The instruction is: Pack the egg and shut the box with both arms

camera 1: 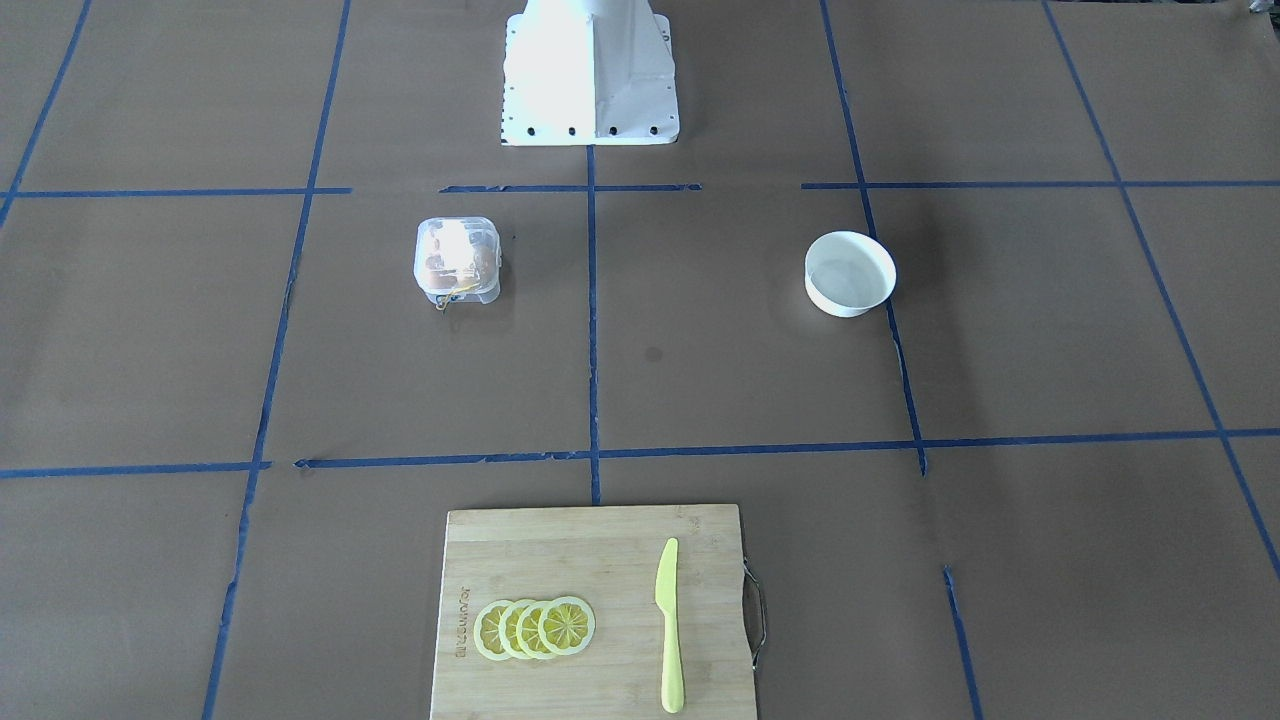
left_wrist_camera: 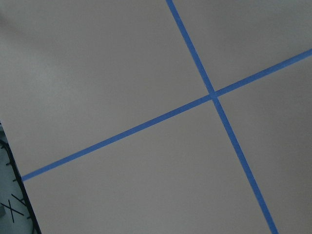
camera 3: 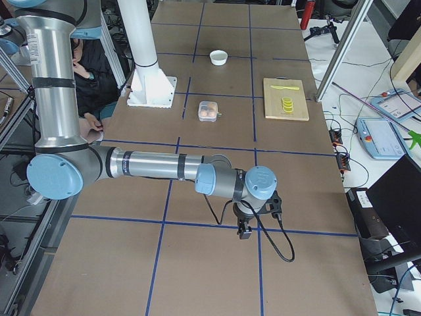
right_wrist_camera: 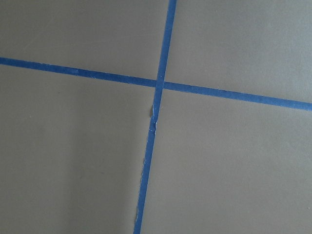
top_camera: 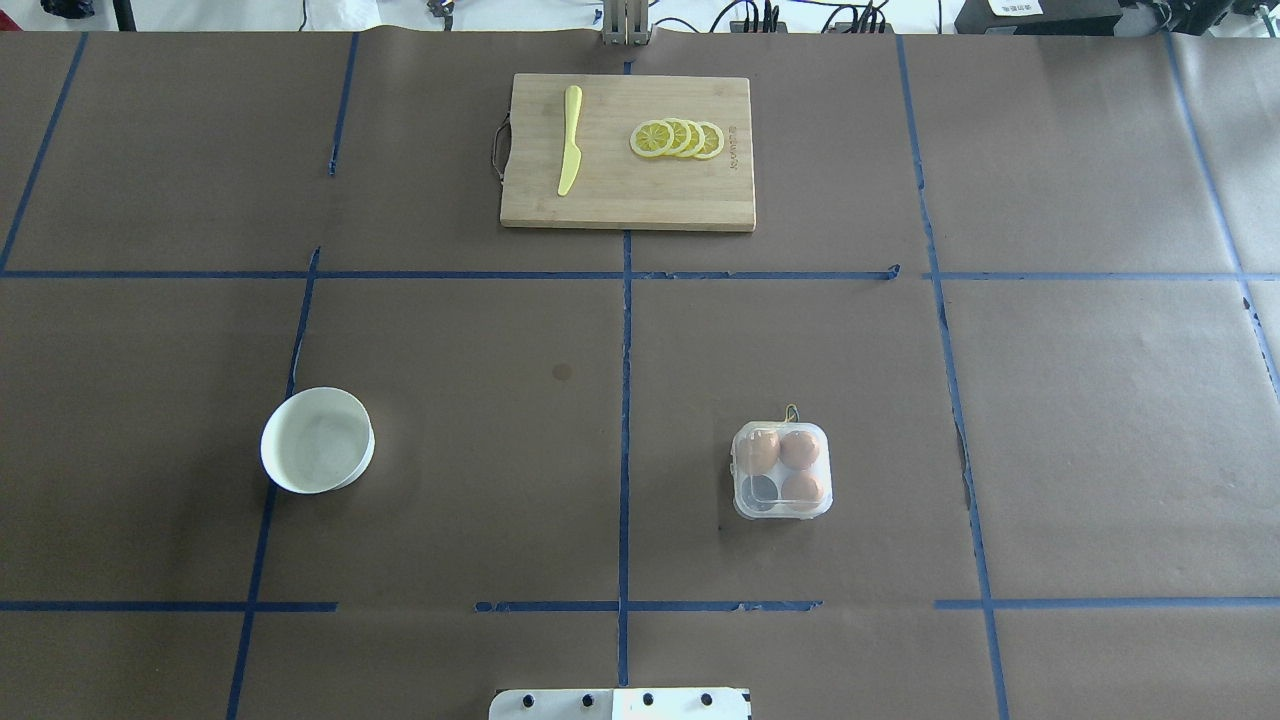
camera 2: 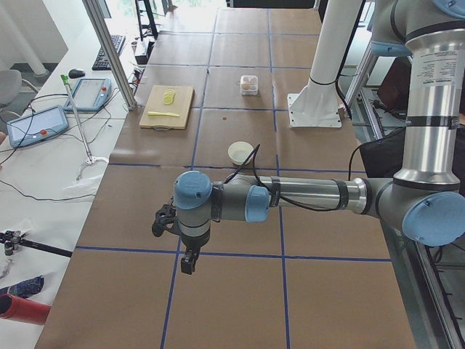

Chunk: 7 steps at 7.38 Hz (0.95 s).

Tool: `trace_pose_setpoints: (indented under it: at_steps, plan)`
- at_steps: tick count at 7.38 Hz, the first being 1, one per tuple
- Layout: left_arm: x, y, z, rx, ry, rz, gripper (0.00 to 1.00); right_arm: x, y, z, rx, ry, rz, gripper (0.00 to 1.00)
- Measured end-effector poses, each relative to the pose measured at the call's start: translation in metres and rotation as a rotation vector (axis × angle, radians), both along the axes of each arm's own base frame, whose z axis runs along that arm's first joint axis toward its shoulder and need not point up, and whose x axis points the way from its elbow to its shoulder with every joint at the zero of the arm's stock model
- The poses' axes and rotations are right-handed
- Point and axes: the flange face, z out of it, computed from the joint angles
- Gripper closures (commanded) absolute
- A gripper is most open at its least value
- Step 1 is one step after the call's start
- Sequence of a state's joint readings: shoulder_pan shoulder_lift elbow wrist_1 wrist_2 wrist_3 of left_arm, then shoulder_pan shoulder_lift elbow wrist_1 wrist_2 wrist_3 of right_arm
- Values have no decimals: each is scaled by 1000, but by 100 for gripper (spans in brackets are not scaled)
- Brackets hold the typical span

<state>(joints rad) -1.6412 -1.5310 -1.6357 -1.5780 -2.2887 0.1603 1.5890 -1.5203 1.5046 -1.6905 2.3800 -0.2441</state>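
Front-facing view: the box (camera 1: 457, 262) sits on the counter (camera 1: 700, 380) on the robot's right side, with its lid seemingly down (glare hides the latch).

Overhead: three eggs (top_camera: 799, 449) fill three cells. The cell nearest the robot on its left is empty, and so is the white bowl (top_camera: 318, 441).

Left side view: the left claw (camera 2: 188, 266) hangs over bare counter, well apart from the box. I cannot tell how wide it is open.

Right side view: the right claw (camera 3: 245, 232) is likewise far off, and its opening is unreadable.

Wrist views: only blue tape (left_wrist_camera: 212, 95) on paper.

Closing looks like what remains. One claw should steady the base while the other presses straight down near the yellow band (camera 1: 456, 292), gently.
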Motion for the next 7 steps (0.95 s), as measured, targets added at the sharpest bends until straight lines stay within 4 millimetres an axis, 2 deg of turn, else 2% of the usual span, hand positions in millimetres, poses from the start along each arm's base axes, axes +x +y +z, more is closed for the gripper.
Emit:
trace_pose_setpoints:
  at_steps: [3, 5, 7]
  plan:
    - [35, -3, -2, -46, 25, 13, 0, 2, 7, 6, -13, -9, 9, 0]
    - [44, -4, -8, -37, 24, 29, 0, 3, 8, 6, -14, -10, 11, 0]
    - [45, -1, -6, -41, 23, 31, 0, 4, 10, 8, -17, -9, 12, 0]
